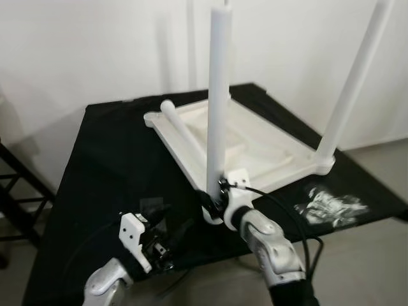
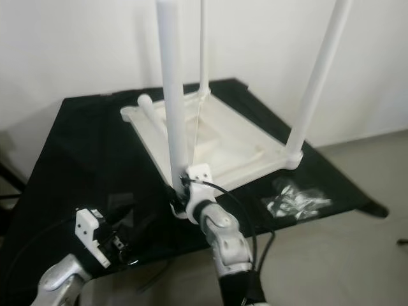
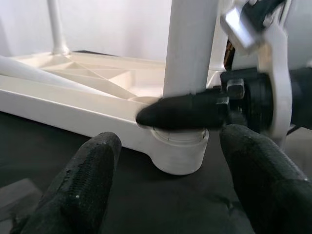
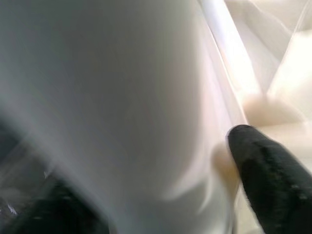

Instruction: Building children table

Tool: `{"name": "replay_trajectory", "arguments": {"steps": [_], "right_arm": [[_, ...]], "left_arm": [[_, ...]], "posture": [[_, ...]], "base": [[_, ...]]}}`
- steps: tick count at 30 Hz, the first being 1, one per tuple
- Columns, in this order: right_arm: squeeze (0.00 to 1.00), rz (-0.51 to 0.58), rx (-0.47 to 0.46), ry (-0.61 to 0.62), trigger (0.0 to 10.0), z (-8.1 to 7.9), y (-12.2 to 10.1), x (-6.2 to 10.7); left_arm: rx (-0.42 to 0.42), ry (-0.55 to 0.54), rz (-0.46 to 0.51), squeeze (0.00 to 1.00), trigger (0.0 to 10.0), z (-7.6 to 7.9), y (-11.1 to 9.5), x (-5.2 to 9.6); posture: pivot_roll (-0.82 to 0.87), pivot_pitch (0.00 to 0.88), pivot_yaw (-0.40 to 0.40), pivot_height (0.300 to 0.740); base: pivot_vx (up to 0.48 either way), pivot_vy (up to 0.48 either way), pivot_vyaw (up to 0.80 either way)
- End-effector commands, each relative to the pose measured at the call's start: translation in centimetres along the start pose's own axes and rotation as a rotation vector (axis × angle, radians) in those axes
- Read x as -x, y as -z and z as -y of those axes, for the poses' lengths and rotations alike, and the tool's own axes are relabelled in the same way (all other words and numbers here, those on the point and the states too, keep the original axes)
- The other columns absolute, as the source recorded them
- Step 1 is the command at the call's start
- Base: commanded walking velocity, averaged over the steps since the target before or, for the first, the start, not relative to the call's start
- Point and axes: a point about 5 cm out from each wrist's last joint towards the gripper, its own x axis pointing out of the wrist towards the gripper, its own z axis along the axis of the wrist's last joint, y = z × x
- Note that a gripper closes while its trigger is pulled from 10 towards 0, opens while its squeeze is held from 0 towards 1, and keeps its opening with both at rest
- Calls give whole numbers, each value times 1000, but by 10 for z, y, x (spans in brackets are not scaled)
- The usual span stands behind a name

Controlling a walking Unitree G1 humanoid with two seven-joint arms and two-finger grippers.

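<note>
The white children's table [image 1: 268, 153] lies upside down on a black-covered table [image 1: 108, 159]. Three white legs stand up from its corners: a near one [image 1: 217, 95], a right one [image 1: 350, 83] and a far one [image 2: 203, 44]. Another leg [image 1: 182, 127] lies loose along the left side of the underside. My right gripper [image 1: 213, 205] is open around the base of the near leg, just above its corner socket [image 3: 178, 151]. My left gripper [image 1: 173, 231] hovers open a little to the left of that socket, fingers [image 3: 87, 180] pointing at it.
A clear plastic bag of fittings [image 1: 328, 204] lies on the black cloth to the right of the table. A dark rack [image 1: 13, 185] stands at the far left. The cloth's front edge is close under my arms, with a white wall behind.
</note>
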Motion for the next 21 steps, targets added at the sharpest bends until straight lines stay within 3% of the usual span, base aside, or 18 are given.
{"name": "replay_trajectory", "arguments": {"steps": [1, 2, 3, 4, 6, 14, 15, 16, 17, 21], "right_arm": [[812, 124, 62, -186, 10000, 0, -37, -2], [0, 113, 124, -308, 10000, 7, -46, 1], [0, 113, 124, -308, 10000, 7, -46, 1], [0, 59, 254, -456, 10000, 23, -57, 8], [0, 32, 309, -499, 10000, 37, -65, 11], [0, -46, 356, -536, 10000, 59, -80, 14], [0, -53, 353, -536, 10000, 64, -85, 13], [0, -53, 353, -536, 10000, 64, -85, 13], [0, -53, 350, -536, 10000, 66, -88, 12], [0, -70, 322, -538, 10000, 72, -87, 11]], "left_arm": [[2, 7, -11, 0, 10000, 0, 1, -1], [1, 7, -10, 0, 10000, 0, 1, -1], [1, 7, -10, 0, 10000, 0, 1, -1], [-2, 5, -10, 0, 10000, 0, 1, -2], [-5, 3, -10, 0, 10000, 0, 1, -2], [-8, -3, -7, 0, 10000, -1, 1, -2], [-3, -2, -1, 0, 7647, 0, 1, -2], [-3, -2, -1, 0, 7647, 0, 1, -2], [1, -1, 3, 0, 0, 0, 1, -2], [8, 2, 7, 0, 0, 1, 0, -1]], "posture": [[14, 0, 31, 740], [16, 0, 29, 740], [16, 0, 29, 740], [25, 0, 25, 740], [31, 0, 19, 740], [33, 0, 18, 740], [35, 0, 17, 740], [35, 0, 17, 740], [35, 0, 17, 740], [39, 0, 15, 740]], "base": [[0, 0, 0], [0, 0, 0], [0, 0, 0], [0, 0, 0], [0, 0, 0], [0, 0, 0], [0, 0, 0], [0, 0, 0], [0, 0, 0], [0, 0, 0]]}}
